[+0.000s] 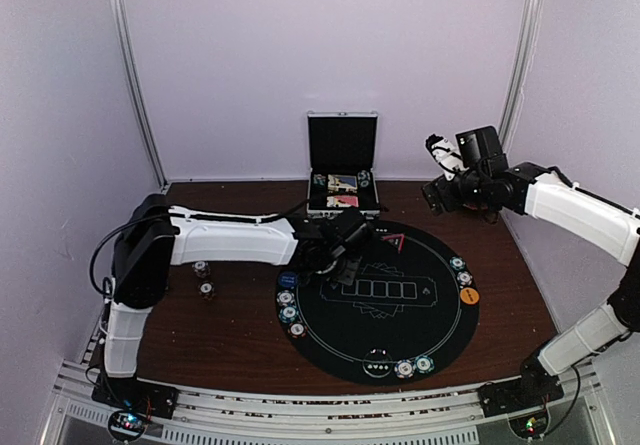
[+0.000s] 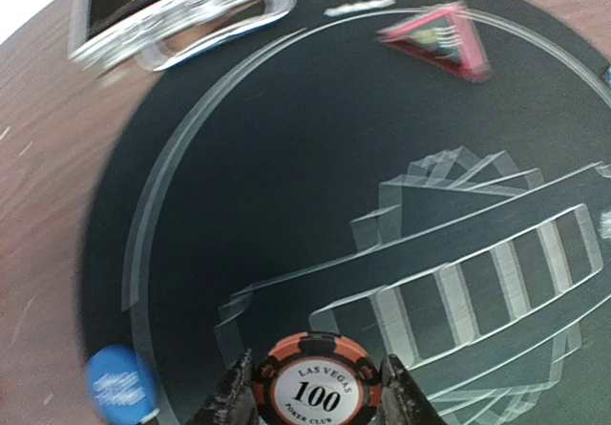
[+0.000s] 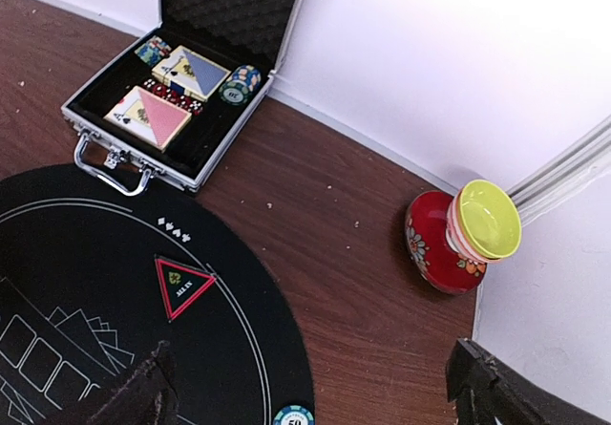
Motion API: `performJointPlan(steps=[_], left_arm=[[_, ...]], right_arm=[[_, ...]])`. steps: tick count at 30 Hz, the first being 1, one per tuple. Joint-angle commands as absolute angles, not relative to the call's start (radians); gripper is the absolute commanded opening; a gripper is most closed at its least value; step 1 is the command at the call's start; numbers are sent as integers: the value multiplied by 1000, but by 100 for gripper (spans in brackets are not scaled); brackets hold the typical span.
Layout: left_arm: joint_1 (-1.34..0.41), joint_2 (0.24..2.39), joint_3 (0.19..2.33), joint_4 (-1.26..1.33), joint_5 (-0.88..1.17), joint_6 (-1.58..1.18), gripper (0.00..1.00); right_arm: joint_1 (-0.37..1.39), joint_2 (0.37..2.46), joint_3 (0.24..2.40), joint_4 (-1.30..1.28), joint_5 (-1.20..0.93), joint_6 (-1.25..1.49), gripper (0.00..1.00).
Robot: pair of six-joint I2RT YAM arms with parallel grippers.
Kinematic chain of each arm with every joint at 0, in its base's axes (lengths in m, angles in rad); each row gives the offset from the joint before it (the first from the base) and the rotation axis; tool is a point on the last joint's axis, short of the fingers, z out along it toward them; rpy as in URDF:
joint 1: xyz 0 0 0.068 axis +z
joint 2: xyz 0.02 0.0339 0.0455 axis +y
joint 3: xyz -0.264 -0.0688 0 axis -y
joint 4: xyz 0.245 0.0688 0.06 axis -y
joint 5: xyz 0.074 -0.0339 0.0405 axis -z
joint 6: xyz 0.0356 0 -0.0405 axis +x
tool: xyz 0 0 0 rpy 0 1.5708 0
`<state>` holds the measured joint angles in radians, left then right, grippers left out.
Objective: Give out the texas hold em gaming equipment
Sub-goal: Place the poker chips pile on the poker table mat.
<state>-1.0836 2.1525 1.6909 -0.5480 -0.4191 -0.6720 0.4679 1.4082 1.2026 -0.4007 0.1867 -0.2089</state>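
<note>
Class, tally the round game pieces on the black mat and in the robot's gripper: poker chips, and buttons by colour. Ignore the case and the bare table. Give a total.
Poker chips on the mat: 7
Poker chip in the left gripper: 1
Blue button: 1
Orange button: 1
Black button: 1
Total: 11

Orange-red, black-striped chip; black, white-lined mat; blue button.

In the left wrist view the silver case, far left, is blurred and cropped. The red chip loses its near rim.
</note>
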Motion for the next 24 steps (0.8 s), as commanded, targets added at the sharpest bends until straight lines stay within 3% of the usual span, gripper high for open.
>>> performJointPlan(steps=[1,7,16,18,20,24], left_arm=[[-1126,2297,1879,-532,-367,-582,0],[-1152,2456,2047,-534,-322,-552,0],[-1152,2524,2081,-518,-310,-549,0],[-1152,2523,2069,-515,-310,-551,10],[-1152,2515,2061,-514,-315,-552,33],[-1152,2471,2032,-515,-357,-557,58]], right_arm=[[437,1361,1184,-357,212,-182,100],[435,1363,1177,-345,207,-187,100],[436,1369,1173,-342,198,-192,100],[436,1367,1174,-343,195,-192,100],[435,1367,1174,-344,192,-192,100],[436,1368,1173,-344,176,-195,100]])
